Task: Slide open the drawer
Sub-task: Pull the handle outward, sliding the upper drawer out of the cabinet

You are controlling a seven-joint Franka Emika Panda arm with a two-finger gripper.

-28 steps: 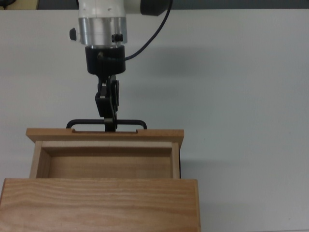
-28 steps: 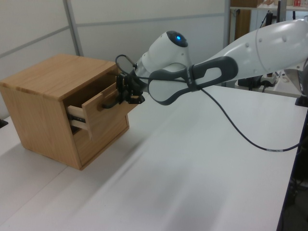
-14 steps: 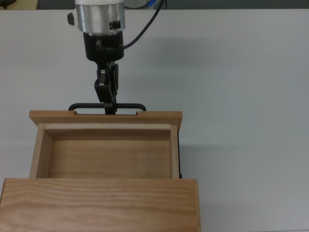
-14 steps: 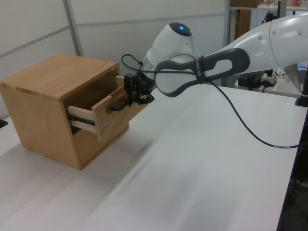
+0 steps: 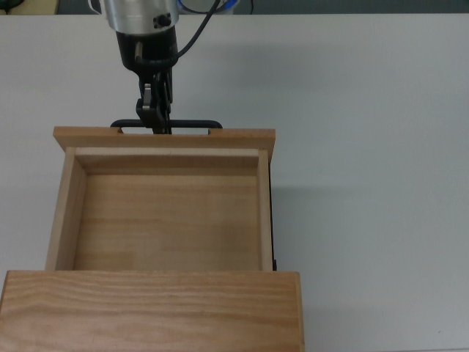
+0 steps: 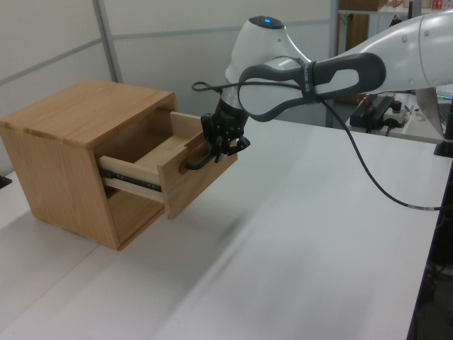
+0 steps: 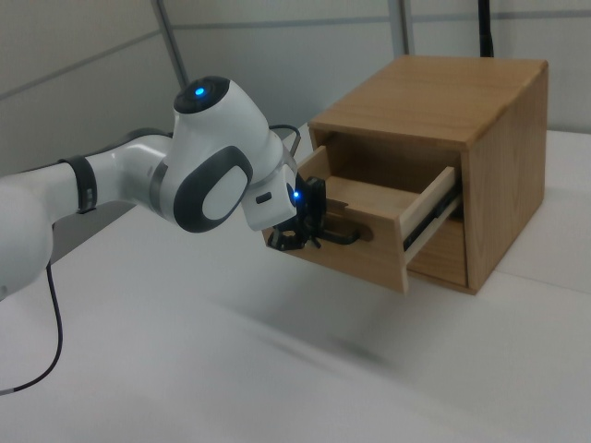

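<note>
The light wooden drawer (image 5: pixel 165 216) stands pulled far out of the wooden cabinet (image 5: pixel 150 308), its inside bare. My gripper (image 5: pixel 157 121) is shut on the thin black bar handle (image 5: pixel 198 124) near its middle, in front of the flat front panel (image 5: pixel 242 137). In the left view the drawer (image 6: pixel 191 177) sticks out on black rails (image 6: pixel 131 183) with the gripper (image 6: pixel 221 145) at the handle (image 6: pixel 198 161). The right view shows the gripper (image 7: pixel 309 229) on the handle (image 7: pixel 346 235) of the drawer (image 7: pixel 383 212).
The cabinet (image 6: pixel 64 149) sits on a white table (image 6: pixel 283 248). A black cable (image 6: pixel 368 177) hangs from the arm over the table. The cabinet (image 7: pixel 480 120) has a second drawer front below the open one.
The gripper has pulled the handle away from the cabinet, and the drawer has slid much farther out, showing far more of its inside.
</note>
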